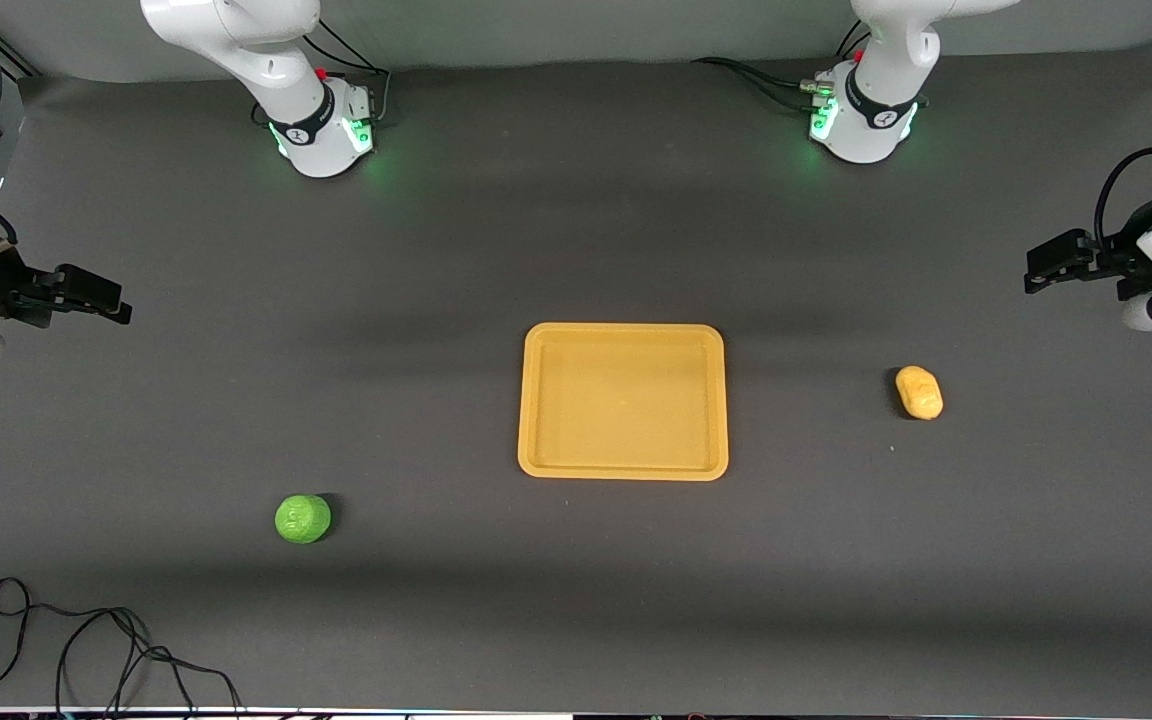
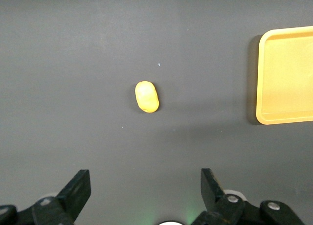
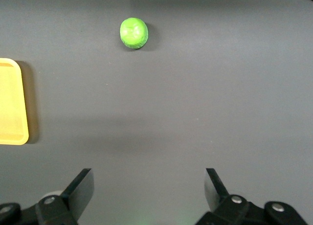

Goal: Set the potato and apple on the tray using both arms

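A flat rectangular yellow-orange plastic tray point(image 1: 624, 401) with rounded corners and a low raised rim is seen lying near the middle of the dark grey desk point(image 1: 576, 600), and nothing is held inside it. The small oblong yellow-orange potato point(image 1: 919, 392) is found on the desk toward the left arm's end, well apart from the tray and level with it. The small round bright green apple point(image 1: 303, 519) is set toward the right arm's end, nearer to the front camera than the tray and well apart from it. The left pincer point(image 1: 1036, 272) is held up over the desk's edge at the left arm's end; the right pincer point(image 1: 116, 305) is held likewise at the right arm's end. In the front view the pincers are seen only from the side. In the left wrist view the left pincer point(image 2: 145, 186) is shown spread wide with nothing gripped, the potato point(image 2: 146, 97) and a corner of the tray point(image 2: 286, 73) lying below it. In the right wrist view the right pincer point(image 3: 149, 186) is shown equally wide and empty, with the apple point(image 3: 133, 33) and a tray edge point(image 3: 12, 102) in sight. A loose black cable point(image 1: 86, 650) is shown in the front view, at the desk's near edge.
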`<act>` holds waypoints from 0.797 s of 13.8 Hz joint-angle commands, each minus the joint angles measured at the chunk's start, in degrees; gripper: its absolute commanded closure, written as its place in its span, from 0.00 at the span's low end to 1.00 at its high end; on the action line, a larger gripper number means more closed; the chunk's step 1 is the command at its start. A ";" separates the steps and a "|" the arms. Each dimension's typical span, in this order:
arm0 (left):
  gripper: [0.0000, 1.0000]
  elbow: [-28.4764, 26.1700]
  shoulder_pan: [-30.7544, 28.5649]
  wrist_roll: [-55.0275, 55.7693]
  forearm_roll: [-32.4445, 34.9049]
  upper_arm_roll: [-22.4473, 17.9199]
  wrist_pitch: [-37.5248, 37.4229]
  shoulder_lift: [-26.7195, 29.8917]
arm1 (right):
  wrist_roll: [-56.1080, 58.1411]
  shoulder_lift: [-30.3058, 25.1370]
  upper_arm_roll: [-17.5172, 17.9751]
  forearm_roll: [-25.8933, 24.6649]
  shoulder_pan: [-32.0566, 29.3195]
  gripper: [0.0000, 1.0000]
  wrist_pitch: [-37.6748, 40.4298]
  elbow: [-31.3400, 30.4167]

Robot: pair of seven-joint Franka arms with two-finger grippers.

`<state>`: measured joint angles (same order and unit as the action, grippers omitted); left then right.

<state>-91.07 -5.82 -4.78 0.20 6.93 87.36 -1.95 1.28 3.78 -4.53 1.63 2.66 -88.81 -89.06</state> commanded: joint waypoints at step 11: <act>0.00 0.28 0.80 0.73 0.42 -0.17 -0.97 0.45 | 0.13 0.26 -0.39 0.66 0.24 0.00 0.39 1.09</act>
<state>-91.07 -5.79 -4.76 0.25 6.96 87.04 -1.95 1.28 3.79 -4.53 1.63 2.66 -88.81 -88.89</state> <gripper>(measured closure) 0.000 0.000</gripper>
